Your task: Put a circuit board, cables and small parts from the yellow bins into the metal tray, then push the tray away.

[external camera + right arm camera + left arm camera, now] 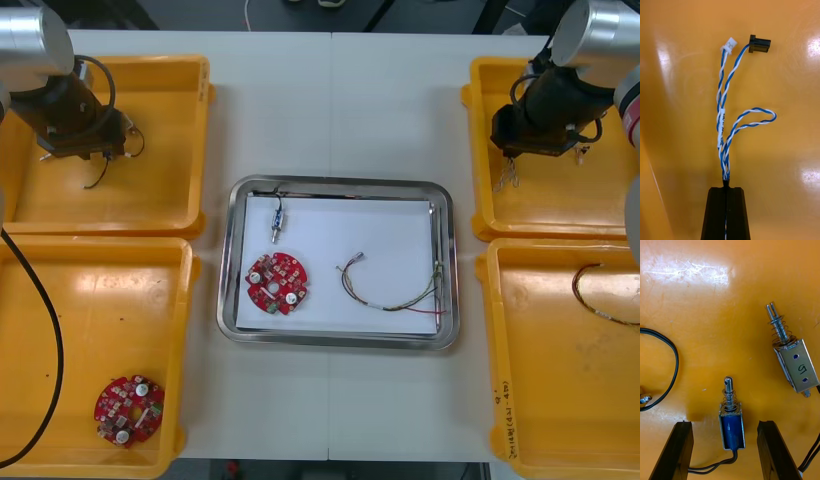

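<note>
My right gripper (pixel 726 186), over the back right yellow bin (pixel 560 215), is shut on a twisted blue and white cable (pixel 723 112). The cable runs out from the fingertips across the bin floor and ends in a black plug (pixel 759 44) and a white plug (pixel 729 45). My left gripper (pixel 724 423) is open over the back left yellow bin (pixel 150 210). A small metal part (pixel 732 425) with a blue body lies between its fingers. The metal tray (pixel 338 335), white inside, holds a red circuit board (pixel 277 283), a small metal part (pixel 276 216) and a red and yellow cable (pixel 395 293).
A larger small metal part (pixel 794 362) and a black cable (pixel 672 352) lie in the back left bin near my left gripper. The front left bin (pixel 60 300) holds another red circuit board (pixel 129 409). A cable (pixel 598 297) lies in the front right bin (pixel 540 400).
</note>
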Tool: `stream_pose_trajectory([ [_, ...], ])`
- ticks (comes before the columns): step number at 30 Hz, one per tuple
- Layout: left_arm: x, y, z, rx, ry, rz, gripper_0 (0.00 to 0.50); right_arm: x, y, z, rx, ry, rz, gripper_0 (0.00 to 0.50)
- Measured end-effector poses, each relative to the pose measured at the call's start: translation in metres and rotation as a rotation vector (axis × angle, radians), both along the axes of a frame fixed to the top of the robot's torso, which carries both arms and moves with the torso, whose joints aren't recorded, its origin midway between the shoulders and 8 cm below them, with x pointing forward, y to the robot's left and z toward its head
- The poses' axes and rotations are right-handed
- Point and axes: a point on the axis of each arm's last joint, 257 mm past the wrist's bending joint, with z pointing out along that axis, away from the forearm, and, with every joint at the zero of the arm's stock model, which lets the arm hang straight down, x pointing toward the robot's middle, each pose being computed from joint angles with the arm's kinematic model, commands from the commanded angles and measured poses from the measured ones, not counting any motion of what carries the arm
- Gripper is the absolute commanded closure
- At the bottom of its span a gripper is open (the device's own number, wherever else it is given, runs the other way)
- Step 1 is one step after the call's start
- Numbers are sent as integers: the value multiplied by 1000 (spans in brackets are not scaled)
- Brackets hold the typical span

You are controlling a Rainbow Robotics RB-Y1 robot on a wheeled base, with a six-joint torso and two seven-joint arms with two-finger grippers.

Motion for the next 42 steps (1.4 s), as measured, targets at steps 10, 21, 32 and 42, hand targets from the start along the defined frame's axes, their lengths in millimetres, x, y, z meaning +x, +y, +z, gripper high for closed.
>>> stream_pose_trajectory([
  [10,1,-1,-1,9,-1,-6,0,-20,-12,35,-27,58,31,500],
  [21,5,-2,0,7,-19,-7,0,-50,-15,93,-71,95,77,500],
  [32,3,0,-6,5,-14,-4,0,-75,-15,126,-153,38,131,500],
  [42,4,0,-6,4,-22,-4,500,-76,4,170,-179,-151,215,500],
])
